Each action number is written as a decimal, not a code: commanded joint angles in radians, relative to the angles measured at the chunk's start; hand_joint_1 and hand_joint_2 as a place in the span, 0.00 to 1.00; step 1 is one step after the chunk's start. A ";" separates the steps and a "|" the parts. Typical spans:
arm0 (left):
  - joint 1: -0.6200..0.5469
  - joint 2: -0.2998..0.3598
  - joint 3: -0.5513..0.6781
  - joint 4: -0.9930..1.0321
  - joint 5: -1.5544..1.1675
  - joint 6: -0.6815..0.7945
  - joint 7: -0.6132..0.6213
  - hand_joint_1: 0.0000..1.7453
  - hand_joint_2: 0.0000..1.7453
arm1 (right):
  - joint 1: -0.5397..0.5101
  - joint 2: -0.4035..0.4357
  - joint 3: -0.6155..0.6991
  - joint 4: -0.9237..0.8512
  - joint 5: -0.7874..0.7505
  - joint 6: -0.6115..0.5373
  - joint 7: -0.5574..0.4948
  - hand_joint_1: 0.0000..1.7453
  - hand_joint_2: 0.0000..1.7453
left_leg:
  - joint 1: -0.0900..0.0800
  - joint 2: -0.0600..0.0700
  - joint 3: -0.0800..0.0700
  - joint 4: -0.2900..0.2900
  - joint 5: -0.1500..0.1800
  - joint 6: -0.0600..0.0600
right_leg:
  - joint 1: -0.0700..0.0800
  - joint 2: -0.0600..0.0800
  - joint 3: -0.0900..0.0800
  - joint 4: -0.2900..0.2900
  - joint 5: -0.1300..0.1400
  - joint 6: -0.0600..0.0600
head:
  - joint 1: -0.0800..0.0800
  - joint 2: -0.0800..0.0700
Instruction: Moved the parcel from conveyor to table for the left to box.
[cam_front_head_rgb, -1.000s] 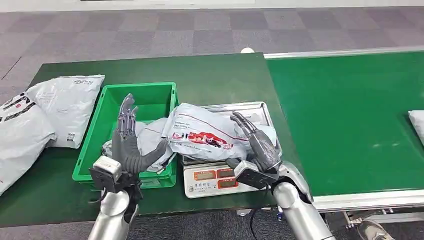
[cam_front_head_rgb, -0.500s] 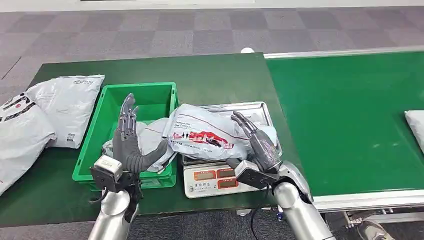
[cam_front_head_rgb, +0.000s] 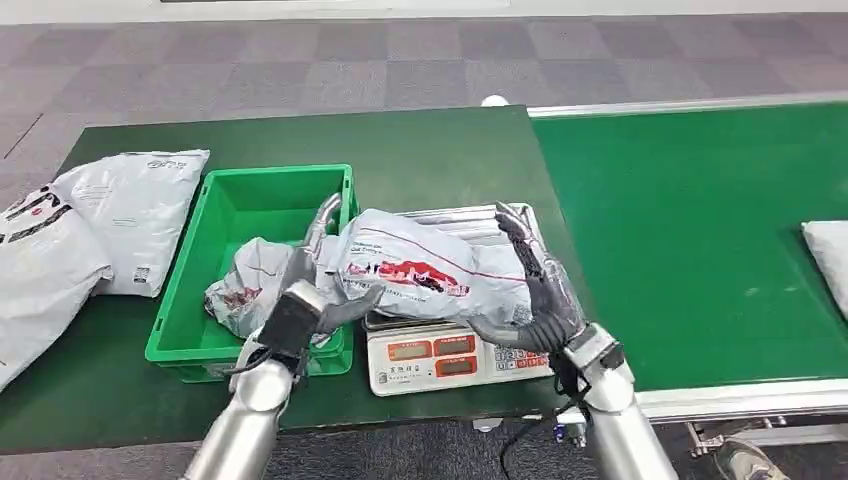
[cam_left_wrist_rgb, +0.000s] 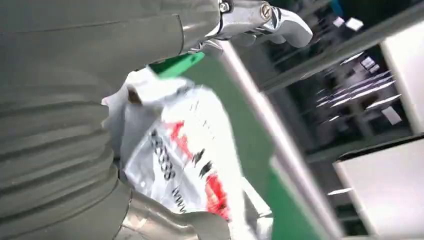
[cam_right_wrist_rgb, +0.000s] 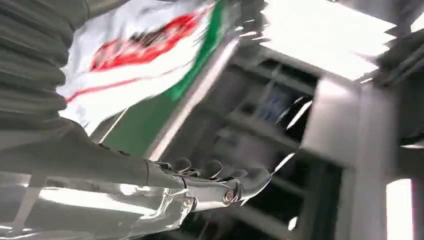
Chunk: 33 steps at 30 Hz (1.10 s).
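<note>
The grey parcel (cam_front_head_rgb: 430, 275) with red print lies on the steel tray of the scale (cam_front_head_rgb: 440, 358), its left end hanging over the green box (cam_front_head_rgb: 215, 340). My left hand (cam_front_head_rgb: 310, 290) is open around that left end, fingers up behind it and thumb against its front; the left wrist view has the parcel (cam_left_wrist_rgb: 185, 155) close between thumb and fingers. My right hand (cam_front_head_rgb: 540, 290) rests against the parcel's right end with its fingers stretched out. In the right wrist view the parcel (cam_right_wrist_rgb: 135, 55) sits by the palm.
Another crumpled parcel (cam_front_head_rgb: 250, 285) lies inside the green box. Two white parcels (cam_front_head_rgb: 135, 205) (cam_front_head_rgb: 40, 265) lie on the table at the left. The green conveyor (cam_front_head_rgb: 700, 230) runs along the right, carrying a white parcel (cam_front_head_rgb: 830, 250) at its right edge.
The left hand has moved right to the parcel's left end, and the right has moved up and out to its right end; the left has dropped from upright over the box and is still open. The conveyor's parcel has crept left.
</note>
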 joint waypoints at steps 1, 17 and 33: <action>-0.434 -0.099 -0.209 0.696 -0.382 0.176 0.335 0.00 1.00 | -0.078 0.067 -0.100 0.037 -0.082 0.194 -0.003 0.00 1.00 | 0.000 -0.009 0.000 -0.001 0.003 0.000 | 0.000 -0.008 0.003 -0.001 0.000 0.000 | 0.000 0.000; -0.444 -0.116 -0.260 0.720 -0.607 0.102 0.479 0.00 1.00 | -0.086 0.082 -0.123 0.028 -0.093 0.250 -0.003 0.00 1.00 | 0.000 0.000 -0.001 0.000 0.003 0.001 | 0.000 0.001 0.001 -0.001 0.003 0.001 | 0.000 0.000; -0.397 -0.124 -0.281 0.788 -0.606 -0.114 0.442 1.00 1.00 | -0.102 0.082 -0.133 0.088 -0.058 0.204 -0.003 0.00 1.00 | -0.001 0.000 0.002 -0.002 0.003 0.002 | -0.001 0.001 0.004 -0.003 0.003 0.001 | 0.000 0.000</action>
